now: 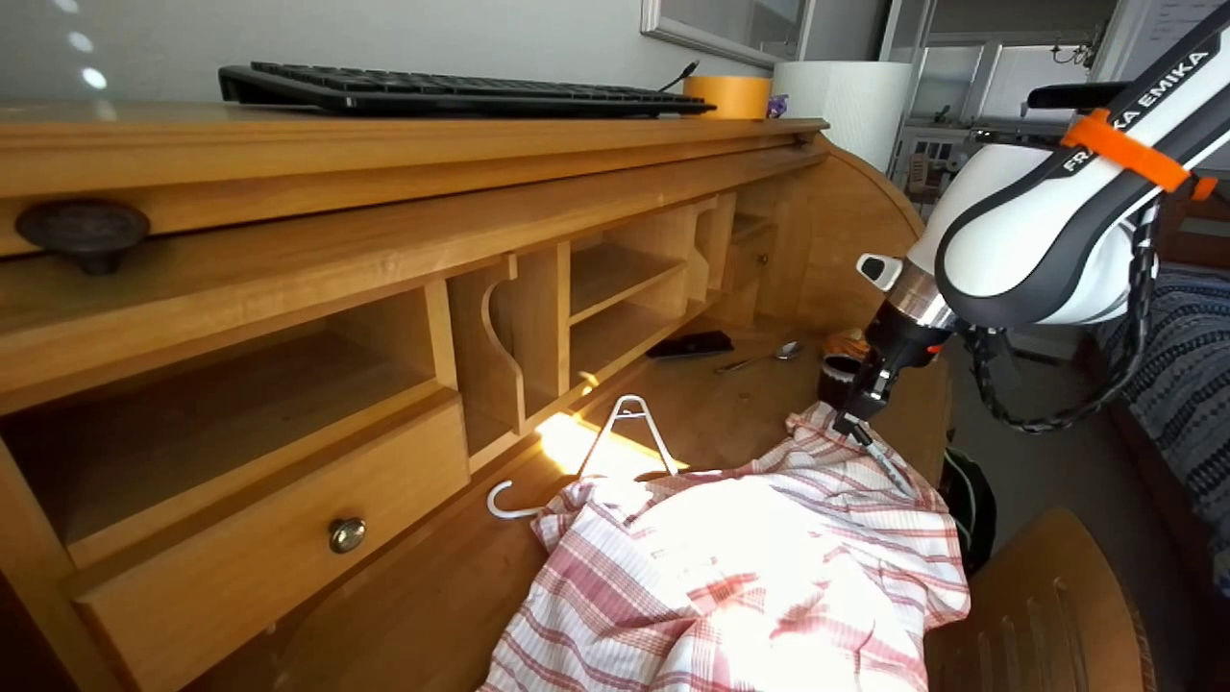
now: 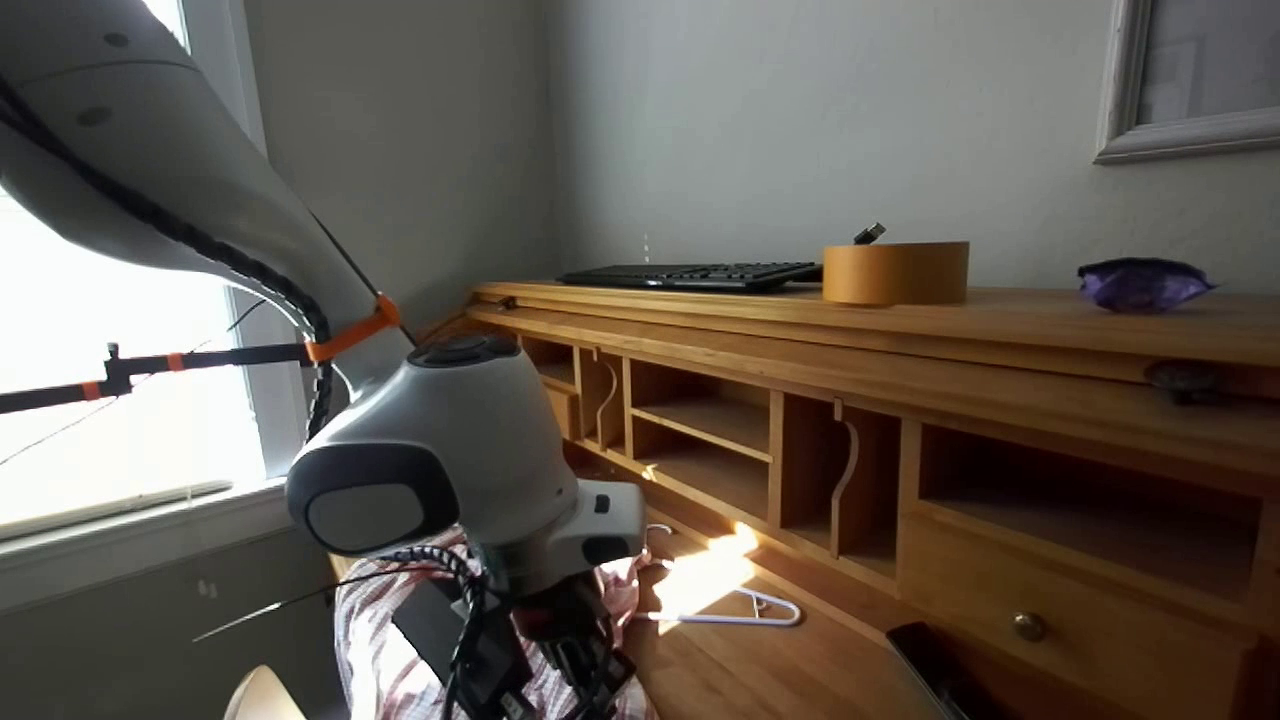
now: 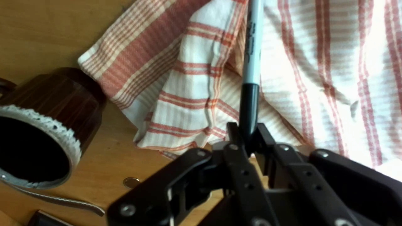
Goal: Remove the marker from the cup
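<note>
The marker has a pale grey body with dark print and a black cap; it shows in the wrist view (image 3: 252,56) and in an exterior view (image 1: 886,463). My gripper (image 3: 247,136) is shut on its black cap end, and the body points away from the fingers over the striped cloth. Whether its far end touches the cloth I cannot tell. The gripper also shows in an exterior view (image 1: 849,425). The dark brown cup with a pale rim (image 3: 72,103) stands on the desk beside the gripper, apart from the marker; it also shows in an exterior view (image 1: 834,386).
The red-and-white striped cloth (image 1: 615,557) lies bunched over the desk. A white hanger (image 1: 630,415), a spoon (image 1: 788,351) and a dark flat object (image 1: 692,344) lie near the cubbyholes. A wooden chair (image 1: 1047,596) stands at the desk's front.
</note>
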Robot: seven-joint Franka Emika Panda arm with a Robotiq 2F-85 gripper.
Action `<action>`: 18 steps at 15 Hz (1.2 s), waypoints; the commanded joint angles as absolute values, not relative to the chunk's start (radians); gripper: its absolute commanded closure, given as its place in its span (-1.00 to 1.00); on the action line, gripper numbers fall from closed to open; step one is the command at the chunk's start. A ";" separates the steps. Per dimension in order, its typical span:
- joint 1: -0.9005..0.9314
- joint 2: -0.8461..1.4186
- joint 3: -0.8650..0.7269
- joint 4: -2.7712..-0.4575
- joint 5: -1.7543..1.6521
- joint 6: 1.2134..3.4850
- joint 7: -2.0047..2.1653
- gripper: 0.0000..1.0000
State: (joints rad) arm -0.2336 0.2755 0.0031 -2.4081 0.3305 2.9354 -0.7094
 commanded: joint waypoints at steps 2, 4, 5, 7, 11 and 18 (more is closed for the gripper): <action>-0.232 0.339 0.021 -2.405 0.343 3.027 -0.720 0.14; -0.254 0.337 0.055 -2.401 0.374 3.047 -0.727 -0.11; -0.271 0.326 0.079 -2.403 0.391 3.053 -0.738 -0.27; -0.210 0.275 -0.003 -2.434 0.326 3.034 -0.678 -0.57; -0.101 0.143 -0.259 -2.509 0.022 2.991 -0.423 -1.00; -0.119 -0.121 -0.327 -2.427 -0.278 2.499 -0.177 -0.98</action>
